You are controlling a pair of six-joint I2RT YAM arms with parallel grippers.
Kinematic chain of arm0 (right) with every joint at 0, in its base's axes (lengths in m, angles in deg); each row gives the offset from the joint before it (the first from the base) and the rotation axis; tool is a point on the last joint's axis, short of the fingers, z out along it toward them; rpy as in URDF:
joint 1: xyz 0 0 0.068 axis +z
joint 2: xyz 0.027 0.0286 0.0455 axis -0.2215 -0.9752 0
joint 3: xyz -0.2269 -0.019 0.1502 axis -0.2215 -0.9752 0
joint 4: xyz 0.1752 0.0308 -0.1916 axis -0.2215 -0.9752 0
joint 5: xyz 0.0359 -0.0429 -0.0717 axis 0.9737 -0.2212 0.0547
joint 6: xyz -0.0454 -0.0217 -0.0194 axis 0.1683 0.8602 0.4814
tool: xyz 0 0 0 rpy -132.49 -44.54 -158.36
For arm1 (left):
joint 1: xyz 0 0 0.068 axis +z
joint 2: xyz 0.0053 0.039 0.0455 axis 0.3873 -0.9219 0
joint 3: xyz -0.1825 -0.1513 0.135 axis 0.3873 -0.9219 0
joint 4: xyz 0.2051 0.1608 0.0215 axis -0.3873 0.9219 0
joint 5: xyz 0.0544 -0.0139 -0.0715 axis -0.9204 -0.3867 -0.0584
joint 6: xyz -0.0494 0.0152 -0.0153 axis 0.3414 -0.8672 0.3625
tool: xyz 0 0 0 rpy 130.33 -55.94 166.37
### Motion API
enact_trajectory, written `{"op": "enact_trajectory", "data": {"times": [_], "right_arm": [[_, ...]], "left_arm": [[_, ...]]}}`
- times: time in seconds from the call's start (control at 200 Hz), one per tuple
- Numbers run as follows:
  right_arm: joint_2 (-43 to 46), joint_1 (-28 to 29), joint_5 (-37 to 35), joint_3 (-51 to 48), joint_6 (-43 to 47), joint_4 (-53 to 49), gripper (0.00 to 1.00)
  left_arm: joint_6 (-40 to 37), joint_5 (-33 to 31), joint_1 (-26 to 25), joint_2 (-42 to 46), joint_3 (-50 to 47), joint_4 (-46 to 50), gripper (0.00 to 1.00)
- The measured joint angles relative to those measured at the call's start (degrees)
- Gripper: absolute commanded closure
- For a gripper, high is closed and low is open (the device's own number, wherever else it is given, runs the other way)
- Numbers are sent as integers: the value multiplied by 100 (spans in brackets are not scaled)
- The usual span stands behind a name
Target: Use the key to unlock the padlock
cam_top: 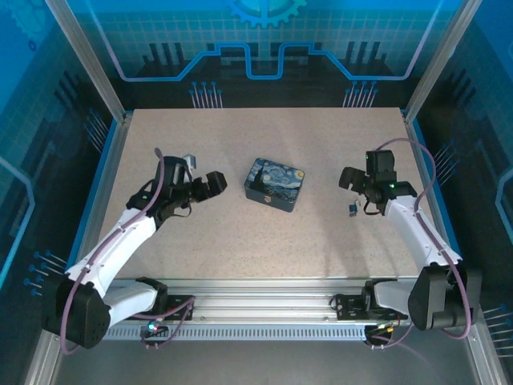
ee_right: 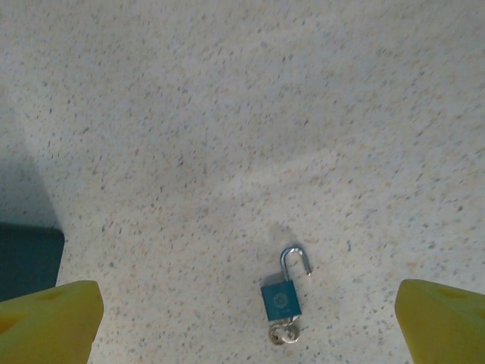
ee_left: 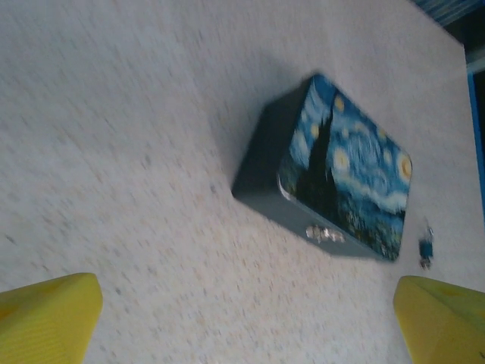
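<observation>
Padlock (ee_right: 281, 299) lies on the surface (ee_right: 227, 114), key (ee_right: 284, 332) in base, shackle (ee_right: 296, 259) apparently sprung: unlocking looks done; left fingers (ee_left: 45, 318) and right fingers (ee_right: 49, 318) gape empty.

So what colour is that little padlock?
The padlock is teal blue with a silver shackle; the right wrist view shows it best.

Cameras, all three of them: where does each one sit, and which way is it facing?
Top external: above and behind the arms, looking down on the table; both arms, the left gripper and the right gripper show.
Left wrist: on the left arm, angled down at the painted tin; the yellow left fingers sit in the bottom corners.
Right wrist: on the right arm, looking down at the padlock; the yellow right fingers sit in the bottom corners.
Shared: top external and left wrist both show tin and padlock.
</observation>
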Motion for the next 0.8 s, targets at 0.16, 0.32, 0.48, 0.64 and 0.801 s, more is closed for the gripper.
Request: {"op": "enact_trajectory", "data": {"times": [0.16,0.32,0.48,0.64,0.801], "right_arm": [[28,345,-787,-245,378,717,0],[37,706,-1353,-1252,1172,2133,0],[-431,706,-1644,-1740,1655,3307,0],[-933,706,-1668,-2131,2057,4614,0],[-1154,695,-1368,-2402,2339,5528,0]], "left_arm": [[-1134,-815,332,59,184,-160,1],[-1971,-1333,822,-2,-164,-955,1],[-2297,-1600,1182,-505,-1115,-2312,1],[-2476,-1705,1268,-1351,-1825,-3563,1],[-2730,-1711,1274,-1718,-2282,-4767,1]]}}
